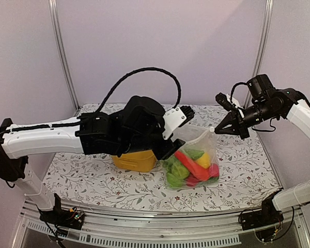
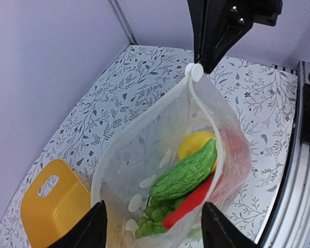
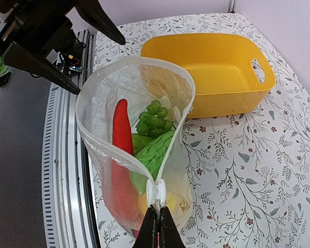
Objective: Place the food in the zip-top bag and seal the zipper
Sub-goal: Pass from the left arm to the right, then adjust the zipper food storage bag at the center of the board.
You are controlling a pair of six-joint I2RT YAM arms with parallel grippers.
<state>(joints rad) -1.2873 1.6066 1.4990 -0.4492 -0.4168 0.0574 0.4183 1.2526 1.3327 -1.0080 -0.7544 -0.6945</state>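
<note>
Over the floral counter [image 1: 237, 175] my right claw [image 3: 156, 212] pinched the zipper [image 3: 156, 192] of the zip-top bag [image 2: 144, 150]; my left claw [image 2: 154, 209] gaped astride it, food [image 2: 186, 173] half-hidden inside.

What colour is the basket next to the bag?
The basket is plain yellow, clearest in the right wrist view.

The right gripper [image 3: 156, 223] has its two dark fingers pressed together on the white tab at the near end of the zipper [image 3: 188, 98]. Just ahead of the fingertips the bag [image 3: 99, 116] stands with its mouth spread into a wide loop. Inside lie a red chili [image 3: 121, 129], green grapes [image 3: 152, 119] and a bumpy green gourd [image 3: 157, 155]. Beyond the bag and to the gripper's right sits a yellow basket [image 3: 222, 103] on the flowered table [image 3: 248, 170]. Far ahead on the left, the left gripper [image 3: 101, 67] has its fingers set wide apart.
</note>
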